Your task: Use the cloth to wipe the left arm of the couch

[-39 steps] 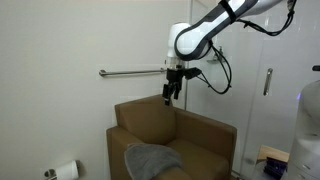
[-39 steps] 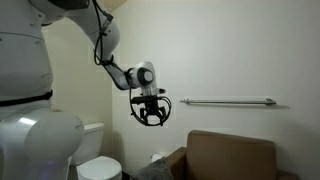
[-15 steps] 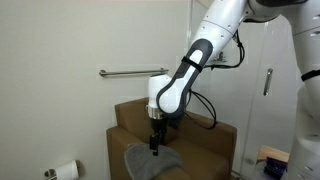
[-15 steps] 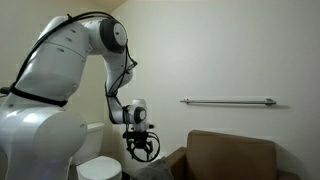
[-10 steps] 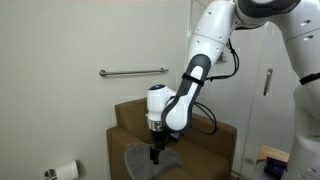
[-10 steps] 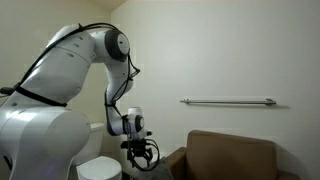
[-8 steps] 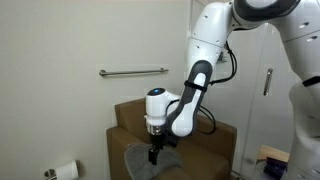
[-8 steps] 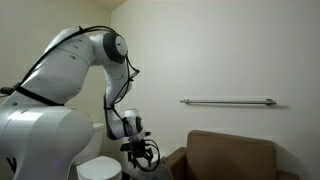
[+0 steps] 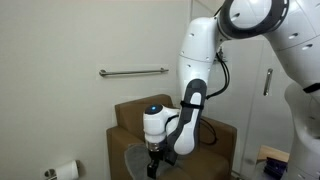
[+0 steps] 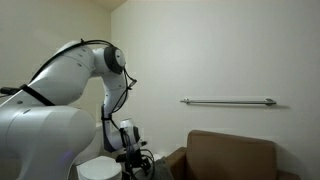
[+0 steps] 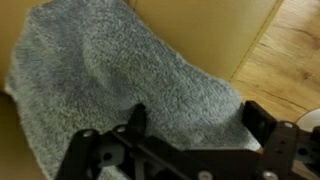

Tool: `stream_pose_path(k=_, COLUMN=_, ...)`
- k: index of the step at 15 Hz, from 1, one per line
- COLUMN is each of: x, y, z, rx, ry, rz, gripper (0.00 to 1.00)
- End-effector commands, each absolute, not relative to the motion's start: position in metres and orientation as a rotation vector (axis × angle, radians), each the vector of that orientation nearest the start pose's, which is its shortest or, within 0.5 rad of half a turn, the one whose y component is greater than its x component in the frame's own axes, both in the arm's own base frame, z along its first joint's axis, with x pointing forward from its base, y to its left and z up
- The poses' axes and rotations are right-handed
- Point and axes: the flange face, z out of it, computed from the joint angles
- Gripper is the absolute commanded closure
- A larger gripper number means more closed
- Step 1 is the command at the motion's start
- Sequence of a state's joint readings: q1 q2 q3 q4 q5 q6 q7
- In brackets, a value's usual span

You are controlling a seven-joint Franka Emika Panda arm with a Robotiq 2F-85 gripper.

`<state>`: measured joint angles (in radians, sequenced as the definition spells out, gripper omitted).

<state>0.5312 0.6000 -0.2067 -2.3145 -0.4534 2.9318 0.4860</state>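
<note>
White wall [image 9: 60,100] and grab bar [image 9: 133,71] are standing behind the couch [image 9: 128,118]. Your pincer [image 11: 194,112] is hovering released, jaws spread, over the cloth [image 11: 100,80].

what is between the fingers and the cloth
Nothing else. In the wrist view the open fingers sit right over the grey cloth, with no other thing in the gap. Whether they touch it cannot be told.
</note>
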Motion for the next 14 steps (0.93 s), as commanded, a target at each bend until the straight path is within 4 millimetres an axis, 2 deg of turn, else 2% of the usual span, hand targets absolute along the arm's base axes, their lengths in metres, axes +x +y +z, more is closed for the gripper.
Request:
stream_pose_path(k=1, x=0.459, y=0.150, z=0.055, rx=-3.184, ry=-0.484, rz=-0.049, gripper=0.00)
stream_pose_path(k=2, x=0.460, y=0.142, z=0.051, rx=-3.174, ry=-0.475, rz=-0.028, gripper=0.00)
stream_pose_path(k=3, x=0.462, y=0.136, z=0.048, rx=-3.157, ry=-0.471, rz=-0.021, gripper=0.10)
stream_pose_path(k=4, x=0.464, y=0.135, z=0.050, rx=-3.145, ry=-0.468, rz=-0.025, gripper=0.27)
stream_pose_path(k=6, x=0.469, y=0.132, z=0.057, rx=-3.143, ry=-0.469, rz=-0.024, gripper=0.38)
stream_pose_path(k=14, x=0.493, y=0.145, z=0.093, rx=-3.100, ry=-0.604, rz=0.007, gripper=0.89)
